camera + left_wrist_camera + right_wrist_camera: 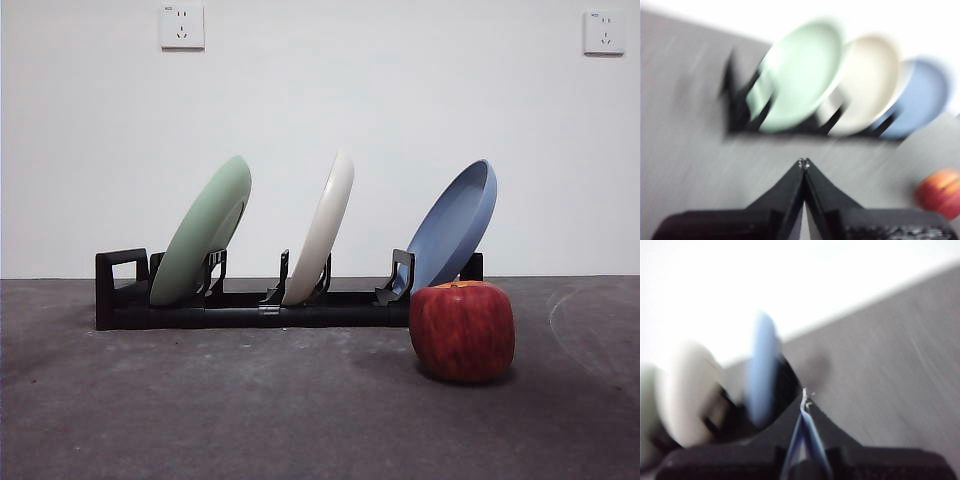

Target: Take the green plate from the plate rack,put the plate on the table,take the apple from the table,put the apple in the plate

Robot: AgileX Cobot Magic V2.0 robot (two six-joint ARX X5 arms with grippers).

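The green plate (205,235) leans in the leftmost slot of the black plate rack (250,308), on the dark grey table (250,410). The red apple (462,330) rests on the table just in front of the rack's right end. In the blurred left wrist view, my left gripper (803,162) is shut and empty, hovering apart from the green plate (800,75), the rack (740,110) and the apple (940,192). My right gripper (805,395) is shut with nothing in it, beside the rack's blue-plate end. Neither gripper appears in the front view.
A cream-white plate (325,232) stands in the rack's middle slot and a blue plate (455,228) in the right one; both show in the left wrist view too, cream-white plate (867,85), blue plate (920,100). A white wall with two sockets stands behind.
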